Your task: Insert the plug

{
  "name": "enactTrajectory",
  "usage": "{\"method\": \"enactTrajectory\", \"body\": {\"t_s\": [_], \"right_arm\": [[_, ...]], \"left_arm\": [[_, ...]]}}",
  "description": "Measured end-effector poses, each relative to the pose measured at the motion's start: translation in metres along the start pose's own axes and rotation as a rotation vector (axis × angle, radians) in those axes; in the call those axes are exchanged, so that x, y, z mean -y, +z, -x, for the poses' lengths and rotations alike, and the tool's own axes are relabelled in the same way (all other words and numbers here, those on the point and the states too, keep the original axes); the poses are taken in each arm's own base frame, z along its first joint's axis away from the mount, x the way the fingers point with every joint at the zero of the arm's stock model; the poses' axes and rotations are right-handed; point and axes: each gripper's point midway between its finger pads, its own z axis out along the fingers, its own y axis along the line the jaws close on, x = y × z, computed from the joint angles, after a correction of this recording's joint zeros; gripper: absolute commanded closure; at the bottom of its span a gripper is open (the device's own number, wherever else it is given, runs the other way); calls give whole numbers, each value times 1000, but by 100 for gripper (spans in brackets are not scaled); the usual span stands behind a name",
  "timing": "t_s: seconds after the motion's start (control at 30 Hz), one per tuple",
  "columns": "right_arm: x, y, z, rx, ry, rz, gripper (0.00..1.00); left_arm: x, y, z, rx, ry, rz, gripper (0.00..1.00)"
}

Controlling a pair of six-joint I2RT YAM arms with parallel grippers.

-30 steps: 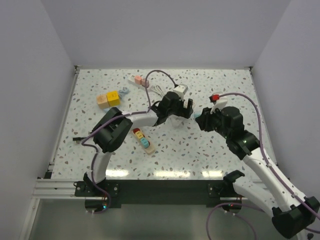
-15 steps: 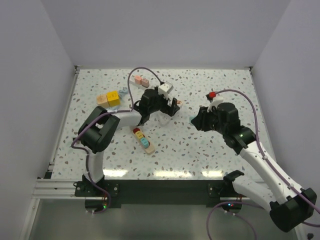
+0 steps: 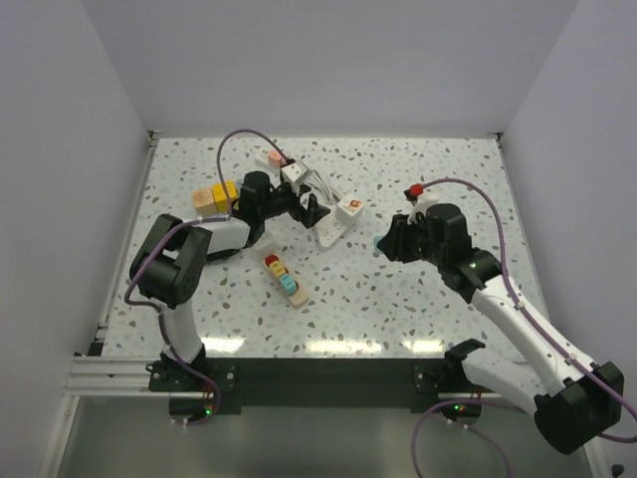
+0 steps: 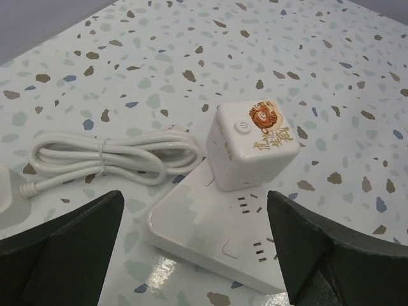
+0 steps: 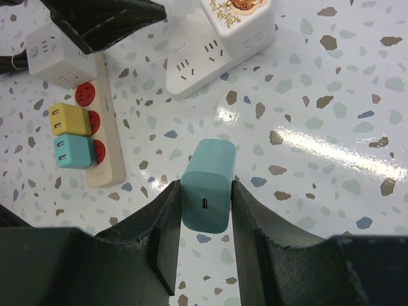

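Observation:
A white power strip (image 3: 333,227) lies mid-table with a white cube adapter (image 3: 350,207) bearing a tiger picture plugged into its far end. In the left wrist view the strip (image 4: 210,229) and the cube (image 4: 252,143) lie just ahead. My left gripper (image 4: 197,255) is open and empty; in the top view the left gripper (image 3: 307,207) is at the strip's left end. My right gripper (image 5: 205,191) is shut on a teal plug (image 5: 207,182), held above the table to the right of the strip (image 5: 197,60). In the top view the right gripper (image 3: 390,239) is a hand's width from the strip.
A beige strip (image 3: 285,278) with red sockets, a yellow plug (image 5: 69,120) and a teal plug (image 5: 73,151) lies near the front. The white strip's coiled cable (image 4: 115,156) lies behind it. Yellow and orange cubes (image 3: 214,196) and another strip (image 3: 274,157) sit at the back left.
My left gripper has swung back to the left, off the white strip, uncovering the cube adapter on it. My right gripper has moved slightly left with the teal plug.

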Motion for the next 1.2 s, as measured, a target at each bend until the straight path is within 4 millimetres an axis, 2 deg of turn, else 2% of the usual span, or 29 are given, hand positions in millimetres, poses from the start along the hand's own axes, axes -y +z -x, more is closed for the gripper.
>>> {"method": "enactTrajectory", "body": {"t_s": [0.13,0.37,0.67,0.9,1.07,1.2], "right_arm": [[-1,2,-4,-8,0,12,100],[0,7,-6,-10,-2,14,100],[0,9,-6,-7,-6,16,100],[1,12,-9,-9,-7,18,100],[0,13,-11,-12,-7,26,100],[-1,13,-13,-15,-7,34,100]], "left_arm": [[-18,5,-10,-23,-28,16,0],[-33,22,-38,-115,-172,47,0],[-58,4,-60,-139,-411,135,0],[-43,1,-78,-146,-529,91,1],[-38,6,-77,-104,-569,56,3],[-37,8,-76,-85,-602,41,13]]}}
